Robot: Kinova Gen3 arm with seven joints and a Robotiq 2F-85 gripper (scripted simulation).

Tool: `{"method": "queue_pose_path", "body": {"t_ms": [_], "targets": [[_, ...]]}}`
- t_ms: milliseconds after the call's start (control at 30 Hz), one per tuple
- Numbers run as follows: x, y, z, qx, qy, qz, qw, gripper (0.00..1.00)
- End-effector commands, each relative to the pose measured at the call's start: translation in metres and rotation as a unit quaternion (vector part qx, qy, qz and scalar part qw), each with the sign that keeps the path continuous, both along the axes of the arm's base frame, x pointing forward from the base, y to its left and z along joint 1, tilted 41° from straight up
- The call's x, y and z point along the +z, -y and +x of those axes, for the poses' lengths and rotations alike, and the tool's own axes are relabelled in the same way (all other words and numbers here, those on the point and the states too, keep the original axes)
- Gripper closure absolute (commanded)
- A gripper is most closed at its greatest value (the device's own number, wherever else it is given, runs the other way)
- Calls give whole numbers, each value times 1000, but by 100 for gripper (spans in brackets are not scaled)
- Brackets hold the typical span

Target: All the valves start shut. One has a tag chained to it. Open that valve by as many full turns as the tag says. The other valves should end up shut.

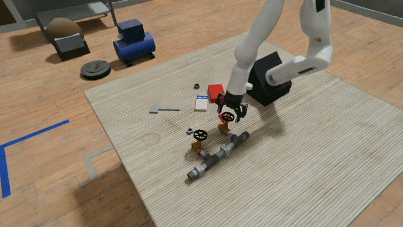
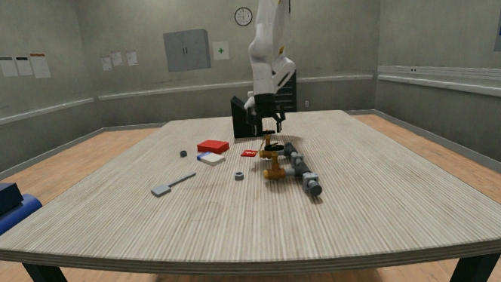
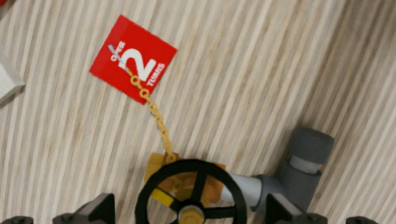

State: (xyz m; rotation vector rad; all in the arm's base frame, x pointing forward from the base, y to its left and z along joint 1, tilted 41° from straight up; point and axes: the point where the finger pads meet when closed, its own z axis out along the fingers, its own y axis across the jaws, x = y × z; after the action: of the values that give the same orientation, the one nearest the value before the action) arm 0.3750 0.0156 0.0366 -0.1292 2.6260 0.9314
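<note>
A grey pipe (image 1: pixel 218 155) (image 2: pixel 302 166) (image 3: pixel 305 160) lies on the table and carries two brass valves with black handwheels. The far valve's handwheel (image 1: pixel 227 116) (image 2: pixel 268 132) (image 3: pixel 193 192) has a gold chain (image 3: pixel 155 112) running to a red tag (image 3: pixel 133 59) (image 2: pixel 247 153) that reads "open 2 turns". My gripper (image 1: pixel 231 111) (image 2: pixel 265 126) (image 3: pixel 190 217) is open and points down. Its fingers straddle this handwheel without closing on it. A yellow mark on the wheel (image 3: pixel 162 197) points to the left in the wrist view. The other valve's handwheel (image 1: pixel 200 136) (image 2: pixel 278 148) stands nearer the table's front and has no tag.
A red box (image 1: pixel 215 91) (image 2: pixel 213 146), a white box with a blue end (image 1: pixel 201 103) (image 2: pixel 211 158), a steel nut (image 1: pixel 188 131) (image 2: pixel 238 176), a grey flat tool (image 1: pixel 158 109) (image 2: pixel 166 188) and a small dark ring (image 1: pixel 196 86) (image 2: pixel 183 153) lie left of the valves. The arm's black base block (image 1: pixel 267 79) (image 2: pixel 239 121) stands behind.
</note>
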Motion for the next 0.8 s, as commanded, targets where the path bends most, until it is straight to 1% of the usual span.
{"method": "queue_pose_path", "body": {"t_ms": [0,100,233,300,333,533,767], "targets": [[0,0,0,-78,-76,30,994,0],[0,0,0,-129,-120,51,983,0],[0,0,0,-194,-176,77,962,0],[0,0,0,-194,-176,77,962,0],[0,0,0,-210,-189,83,956,0],[0,0,0,-298,-265,118,910,0],[0,0,0,-385,-339,153,845,0]]}}
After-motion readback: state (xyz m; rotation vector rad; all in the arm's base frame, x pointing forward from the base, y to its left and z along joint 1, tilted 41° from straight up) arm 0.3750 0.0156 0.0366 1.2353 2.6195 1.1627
